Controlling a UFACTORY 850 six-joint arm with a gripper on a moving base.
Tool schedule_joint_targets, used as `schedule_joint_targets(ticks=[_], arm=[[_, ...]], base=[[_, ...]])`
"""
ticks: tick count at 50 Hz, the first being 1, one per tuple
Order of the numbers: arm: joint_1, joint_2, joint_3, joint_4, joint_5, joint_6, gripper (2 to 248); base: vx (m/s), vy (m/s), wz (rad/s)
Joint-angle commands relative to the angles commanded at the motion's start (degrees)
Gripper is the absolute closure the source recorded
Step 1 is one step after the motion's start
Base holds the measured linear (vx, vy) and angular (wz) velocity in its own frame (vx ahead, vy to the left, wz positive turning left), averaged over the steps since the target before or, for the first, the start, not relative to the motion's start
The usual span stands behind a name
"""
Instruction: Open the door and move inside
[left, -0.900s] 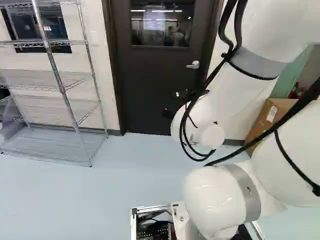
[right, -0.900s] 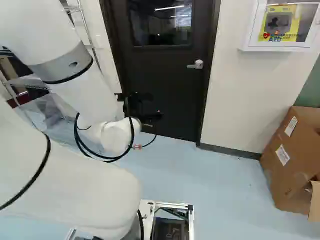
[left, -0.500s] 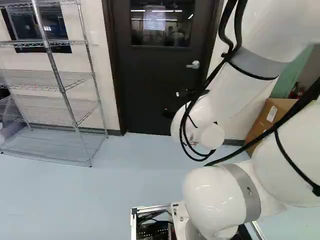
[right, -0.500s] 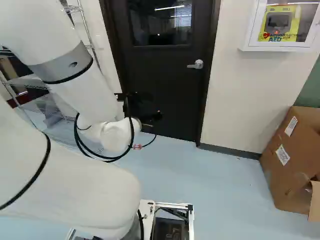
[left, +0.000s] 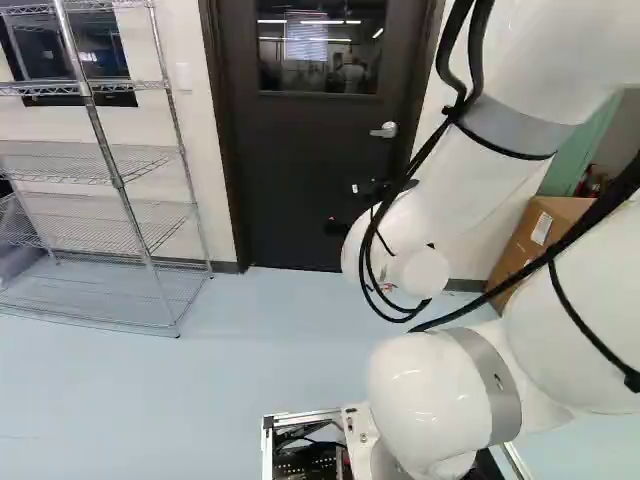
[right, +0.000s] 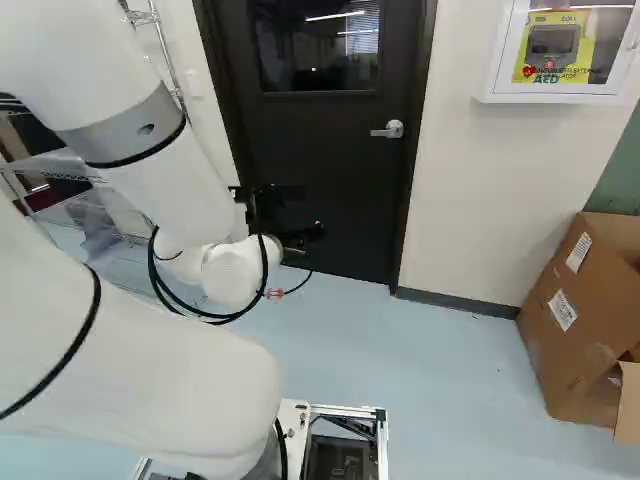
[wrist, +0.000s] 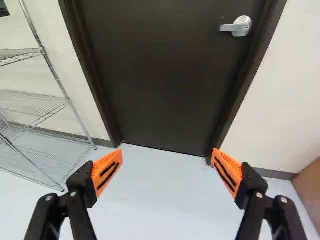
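The dark door (left: 300, 170) stands closed in its frame ahead, a window in its upper half. Its silver lever handle (right: 393, 129) is on the door's right side in the right base view. My gripper (right: 285, 222), partly hidden by the wrist, shows dark against the lower door there. In the wrist view the gripper (wrist: 167, 155) is open, its orange pads wide apart with nothing between them. The door (wrist: 160, 75) lies ahead of it, and the handle (wrist: 239, 26) is beyond the fingers, touched by neither.
A wire shelf (left: 95, 240) stands against the wall left of the door. Right of the door are a white wall cabinet (right: 490, 96) and, on the floor, a cardboard box (right: 585, 320). Pale blue floor (left: 200, 390) lies between base and door.
The base has moved slightly: door, shelf and box have all shifted a little leftward in both base views. Against its lowest joint the arm has not shifted.
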Motion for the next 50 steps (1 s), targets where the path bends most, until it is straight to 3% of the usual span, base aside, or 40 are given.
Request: schedule_joint_targets(ticks=[15,50], arm=[[0.00,0.00,0.00,0.00,0.00,0.00,3],[0.00,0.00,0.00,0.00,0.00,0.00,3]], base=[[0.121,0.013,-0.055],[0.187,0.018,-0.255]])
